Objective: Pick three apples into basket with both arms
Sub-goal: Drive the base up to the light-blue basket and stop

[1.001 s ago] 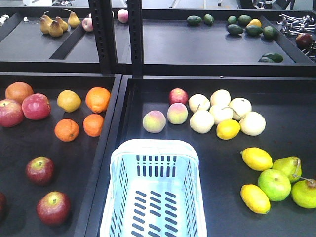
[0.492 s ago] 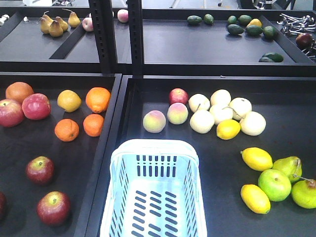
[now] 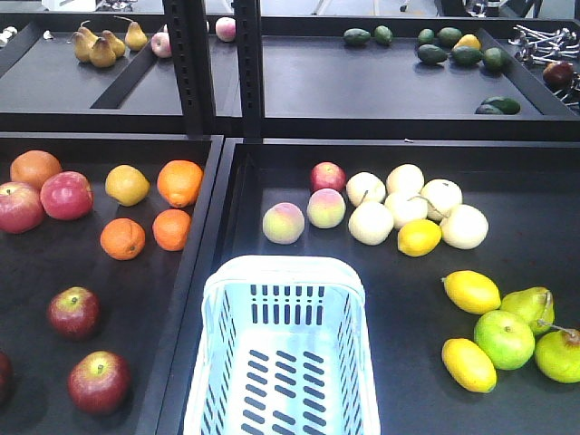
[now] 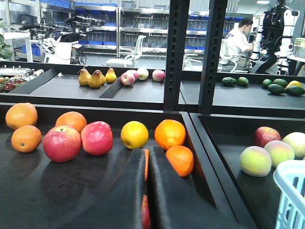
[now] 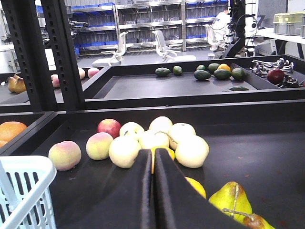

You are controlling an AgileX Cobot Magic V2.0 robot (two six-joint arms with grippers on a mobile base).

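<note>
Two dark maroon apples lie in the left tray's near part, and a third apple is cut off by the left edge. The pale blue basket stands empty at the front of the right tray, also showing as a corner of basket and basket in the wrist views. My left gripper hangs shut over the left tray, pointing at the oranges, with a sliver of red fruit showing through its thin gap. My right gripper is shut, aimed at the pale fruit pile. Neither gripper appears in the front view.
Pink-red apples and oranges fill the far left tray. Peaches, pale pears, lemons and green fruit lie in the right tray. A raised divider separates the trays. Upright posts stand behind.
</note>
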